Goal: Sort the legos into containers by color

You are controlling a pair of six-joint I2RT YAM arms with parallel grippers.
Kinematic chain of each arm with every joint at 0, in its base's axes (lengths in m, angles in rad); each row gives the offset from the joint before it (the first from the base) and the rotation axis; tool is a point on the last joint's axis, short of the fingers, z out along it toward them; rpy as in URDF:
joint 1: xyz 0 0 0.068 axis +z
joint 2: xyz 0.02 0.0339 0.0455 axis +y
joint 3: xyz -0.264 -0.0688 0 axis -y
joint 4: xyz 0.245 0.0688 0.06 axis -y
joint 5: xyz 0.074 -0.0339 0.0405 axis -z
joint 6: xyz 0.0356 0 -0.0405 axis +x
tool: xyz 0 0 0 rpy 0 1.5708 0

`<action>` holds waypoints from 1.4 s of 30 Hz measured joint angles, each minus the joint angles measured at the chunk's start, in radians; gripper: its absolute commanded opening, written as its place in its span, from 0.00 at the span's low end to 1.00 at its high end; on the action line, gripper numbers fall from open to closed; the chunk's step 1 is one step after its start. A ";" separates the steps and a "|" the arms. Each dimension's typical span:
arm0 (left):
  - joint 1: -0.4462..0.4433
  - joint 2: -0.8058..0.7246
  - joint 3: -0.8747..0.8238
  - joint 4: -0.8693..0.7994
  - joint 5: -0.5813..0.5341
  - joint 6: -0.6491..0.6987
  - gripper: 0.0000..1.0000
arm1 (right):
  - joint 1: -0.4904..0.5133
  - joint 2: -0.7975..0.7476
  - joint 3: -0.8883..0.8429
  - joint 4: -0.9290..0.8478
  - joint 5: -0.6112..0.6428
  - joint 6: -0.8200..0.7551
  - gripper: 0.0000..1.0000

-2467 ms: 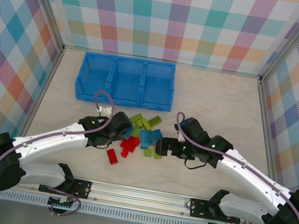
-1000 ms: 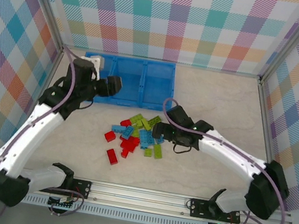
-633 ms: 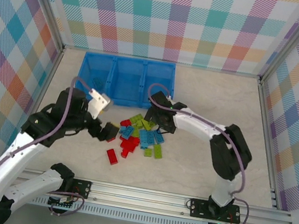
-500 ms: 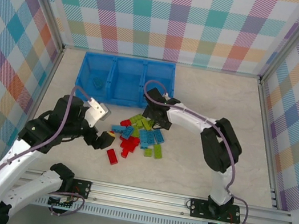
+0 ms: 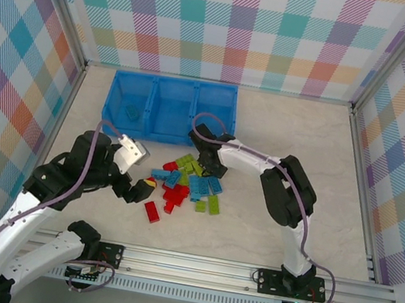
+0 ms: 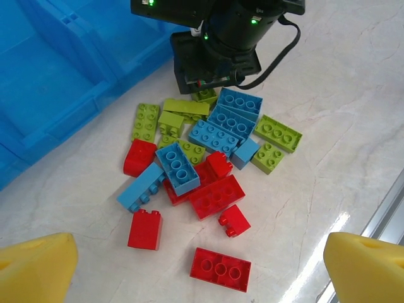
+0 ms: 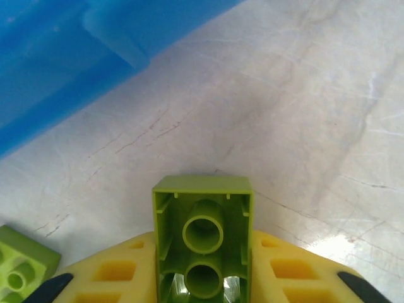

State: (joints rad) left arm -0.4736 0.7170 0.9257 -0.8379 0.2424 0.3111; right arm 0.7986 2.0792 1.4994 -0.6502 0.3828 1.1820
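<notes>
Nearest the arm bases, the left hand (image 5: 140, 185) is held wide open and empty above the near left edge of the pile, its yellow pads (image 6: 35, 271) spread well apart. Beneath it the loose legos (image 6: 202, 158) are heaped on the counter (image 5: 307, 138): red ones nearest, light blue in the middle, lime green at the far side, many of them touching or overlapping.

At the far edge of the heap the right hand (image 5: 206, 160) is closed on a lime green brick (image 7: 202, 233), which is pinched by its two long sides with its hollow underside turned to the wrist camera. Much of the brick is seen to stick out past the pads, so the hold is judged shallow. The brick could swivel or slip out if it is lifted quickly. Another green piece (image 7: 22, 271) lies just beside it and could be dragged along.

Just beyond, the blue tray (image 5: 165, 139) is set with its three compartments. Its near wall could be struck if the brick is carried across too low. With both arms crowded at one heap, a knock between them is also possible.
</notes>
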 measured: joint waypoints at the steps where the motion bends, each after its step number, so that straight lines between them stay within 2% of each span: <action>1: 0.000 0.003 0.000 0.003 -0.005 -0.002 1.00 | 0.000 -0.009 -0.013 -0.002 0.003 0.005 0.27; 6: 0.000 0.022 0.001 0.007 -0.047 -0.055 1.00 | 0.000 -0.101 -0.097 -0.006 0.038 0.006 0.24; 9: 0.000 0.048 0.014 0.008 -0.088 -0.119 1.00 | 0.000 -0.219 -0.144 0.012 0.060 -0.043 0.24; 13: -0.001 0.101 0.071 0.009 -0.183 -0.259 1.00 | 0.012 -0.377 -0.166 0.119 0.073 -0.228 0.26; 16: -0.001 0.140 0.107 -0.002 -0.274 -0.394 1.00 | 0.033 -0.409 -0.127 0.230 0.071 -0.418 0.24; 21: -0.001 0.177 0.125 -0.026 -0.335 -0.575 1.00 | 0.025 -0.205 0.150 0.265 0.093 -0.661 0.24; 25: -0.001 0.142 0.090 -0.023 -0.336 -0.672 1.00 | -0.021 -0.039 0.276 0.258 0.080 -0.774 0.27; 30: -0.001 0.084 0.011 -0.024 -0.350 -0.781 1.00 | -0.094 0.118 0.384 0.192 -0.025 -0.818 0.32; 34: -0.001 0.064 -0.029 -0.024 -0.339 -0.860 1.00 | -0.138 0.188 0.427 0.160 -0.109 -0.824 0.48; 42: -0.001 0.056 -0.091 -0.025 -0.334 -1.009 1.00 | -0.144 0.192 0.423 0.145 -0.158 -0.820 0.50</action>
State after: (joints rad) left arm -0.4747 0.7731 0.8349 -0.8631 -0.0914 -0.6983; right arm 0.6548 2.2707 1.9221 -0.5049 0.2253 0.3618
